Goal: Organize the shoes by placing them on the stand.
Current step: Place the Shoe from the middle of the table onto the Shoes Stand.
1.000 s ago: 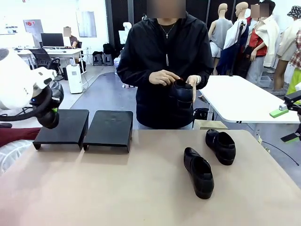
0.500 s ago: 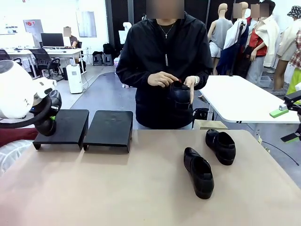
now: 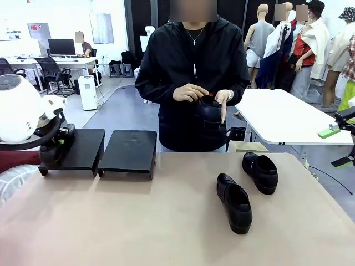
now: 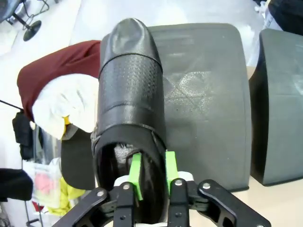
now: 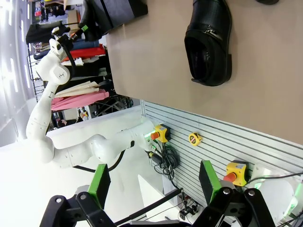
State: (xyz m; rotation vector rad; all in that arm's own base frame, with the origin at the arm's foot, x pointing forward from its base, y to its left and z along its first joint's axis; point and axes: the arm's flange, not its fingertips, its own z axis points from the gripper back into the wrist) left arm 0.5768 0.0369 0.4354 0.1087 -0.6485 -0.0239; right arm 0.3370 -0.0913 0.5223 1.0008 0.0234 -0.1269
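The left jaws straddle the heel rim of a shoe point(image 4: 130, 94) at the left edge of the stand's point(image 3: 130, 151) left unit, toe to the far side. One green pad point(image 4: 136, 172) is inside the opening and one outside, set close, though whether they pinch the leather cannot be told. The right jaws, off the right side of the surface point(image 3: 138, 221), are spread wide around nothing; a near shoe point(image 3: 234, 202) and a farther shoe point(image 3: 260, 172) lie at right, and the person's hands point(image 3: 191, 92) hold a fourth shoe point(image 3: 211, 113).
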